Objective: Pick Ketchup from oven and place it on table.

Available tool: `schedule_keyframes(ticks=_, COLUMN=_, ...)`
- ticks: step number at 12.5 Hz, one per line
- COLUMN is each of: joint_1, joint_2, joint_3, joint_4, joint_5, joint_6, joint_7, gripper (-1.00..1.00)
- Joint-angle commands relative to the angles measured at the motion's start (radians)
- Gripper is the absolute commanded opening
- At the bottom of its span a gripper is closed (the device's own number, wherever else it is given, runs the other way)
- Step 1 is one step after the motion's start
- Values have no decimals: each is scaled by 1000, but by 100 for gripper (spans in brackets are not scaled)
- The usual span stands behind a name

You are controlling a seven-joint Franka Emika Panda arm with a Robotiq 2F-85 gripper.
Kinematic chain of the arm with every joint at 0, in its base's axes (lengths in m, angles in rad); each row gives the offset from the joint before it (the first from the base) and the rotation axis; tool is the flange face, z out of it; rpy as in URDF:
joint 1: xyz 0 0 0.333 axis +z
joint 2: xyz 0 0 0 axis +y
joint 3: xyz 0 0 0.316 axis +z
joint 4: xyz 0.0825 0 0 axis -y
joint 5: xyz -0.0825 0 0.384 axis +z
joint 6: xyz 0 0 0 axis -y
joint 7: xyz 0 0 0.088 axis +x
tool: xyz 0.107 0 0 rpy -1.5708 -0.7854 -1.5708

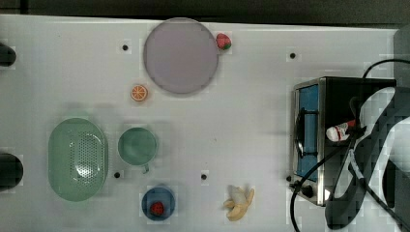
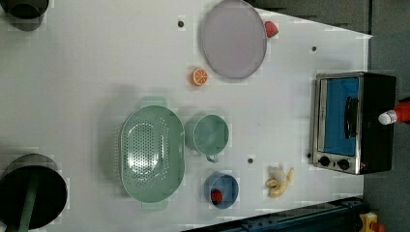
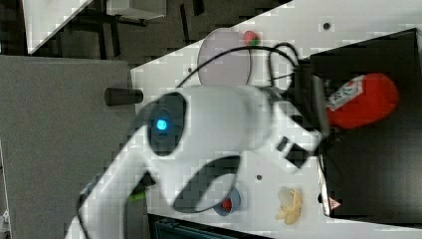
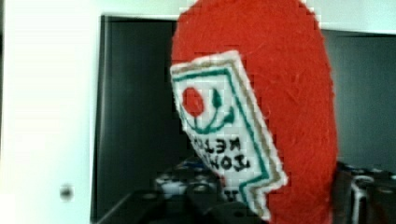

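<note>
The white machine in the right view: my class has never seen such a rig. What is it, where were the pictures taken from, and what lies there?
It is a robot arm. The top and left views look down on the white table; the wrist view comes from a camera on the arm. On the table: a plate, a strawberry, an orange slice, a colander, a cup, a bowl, a banana and an oven. The red Ketchup is over the oven's top, at the arm's end. Whether it is gripped cannot be told.
</note>
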Motion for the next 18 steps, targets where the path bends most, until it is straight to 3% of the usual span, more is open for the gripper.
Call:
schedule_keyframes(ticks=1, joint_1=133, joint_2=-124, joint_3=37, joint_4=86, joint_5=-30, joint_6=-135, joint_7=-71, gripper=24)
schedule_keyframes(ticks=5, joint_1=240, joint_2=-208, joint_3=115, joint_4=86, joint_5=-32, joint_6=-292, joint_7=-69, gripper=24)
schedule_keyframes(ticks=11, joint_1=330, joint_2=-224, joint_3=275, joint_4=37, joint_5=-33, joint_6=-339, joint_7=-45, gripper=24)
schedule_keyframes(ticks=14, joint_1=361, joint_2=-224, joint_3=325, joint_4=-40, joint_5=-62, joint_6=-323, joint_7=90, gripper=24)
schedule_keyframes(ticks=18, joint_1=368, joint_2=-222, joint_3=332, joint_4=-232, joint_5=-90, joint_6=-171, joint_7=239, gripper=24)
